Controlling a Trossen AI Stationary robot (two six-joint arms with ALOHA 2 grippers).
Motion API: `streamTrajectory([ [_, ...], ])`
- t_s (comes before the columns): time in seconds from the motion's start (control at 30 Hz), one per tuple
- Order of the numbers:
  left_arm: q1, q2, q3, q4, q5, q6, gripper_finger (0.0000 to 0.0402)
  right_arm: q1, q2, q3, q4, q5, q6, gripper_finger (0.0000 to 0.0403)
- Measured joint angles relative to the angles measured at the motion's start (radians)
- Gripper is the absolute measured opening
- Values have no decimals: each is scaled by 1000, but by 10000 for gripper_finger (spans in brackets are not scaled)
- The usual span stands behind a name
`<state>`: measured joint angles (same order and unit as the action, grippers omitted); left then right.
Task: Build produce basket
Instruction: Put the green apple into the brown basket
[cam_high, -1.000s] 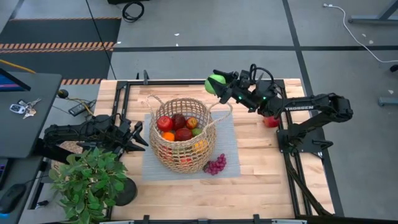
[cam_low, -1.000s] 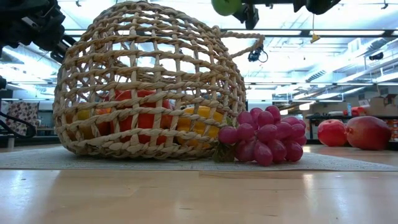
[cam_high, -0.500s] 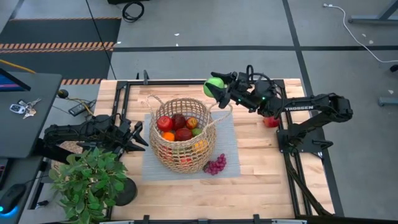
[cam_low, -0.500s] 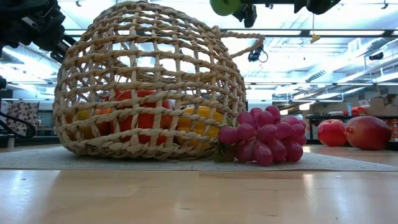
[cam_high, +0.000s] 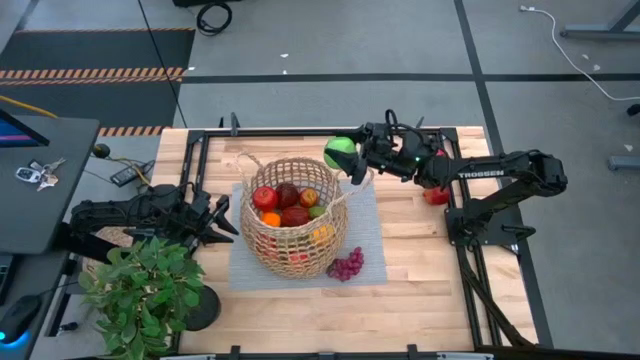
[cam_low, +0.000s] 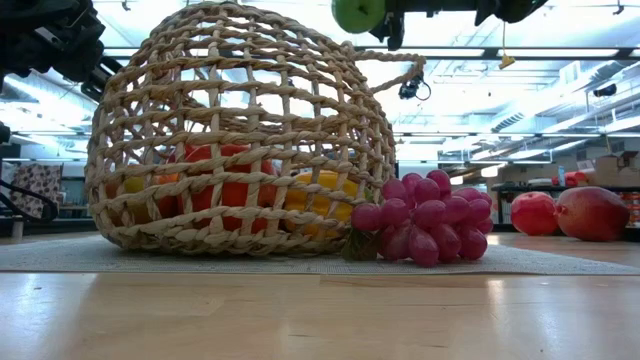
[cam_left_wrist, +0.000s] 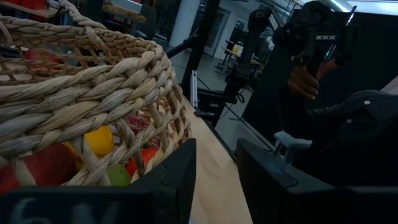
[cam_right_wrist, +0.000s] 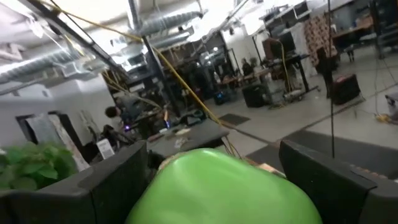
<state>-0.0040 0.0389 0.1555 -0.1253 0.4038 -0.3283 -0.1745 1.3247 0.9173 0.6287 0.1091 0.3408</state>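
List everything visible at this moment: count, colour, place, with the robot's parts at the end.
basket: one, tan wicker, on the grey mat mid-table
produce in basket: several, red, orange, green, yellow
green fruit: one, in the right gripper, just beyond the basket's far-right rim
grapes: one purple bunch, on the mat against the basket
red fruits: two, on the table by the right arm's base
potted plant: one, green, near-left corner
left gripper: at the basket's left side, empty, jaws partly open
right gripper: closed on the green fruit
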Motion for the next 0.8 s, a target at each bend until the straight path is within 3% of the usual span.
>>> streamTrajectory([
  [0.27, 0, 0, 0, 0, 0, 0, 121, 7, 0, 2, -9, -1, -3, 367],
  [0.4, 0, 0, 0, 0, 0, 0, 121, 33, 60, 70, -84, -20, -13, 367],
  [0.6, 0, 0, 0, 0, 0, 0, 121, 76, 253, 307, -288, -23, -103, 367],
  [0.8, 0, 0, 0, 0, 0, 0, 121, 57, 434, 599, -669, -25, -158, 367],
])
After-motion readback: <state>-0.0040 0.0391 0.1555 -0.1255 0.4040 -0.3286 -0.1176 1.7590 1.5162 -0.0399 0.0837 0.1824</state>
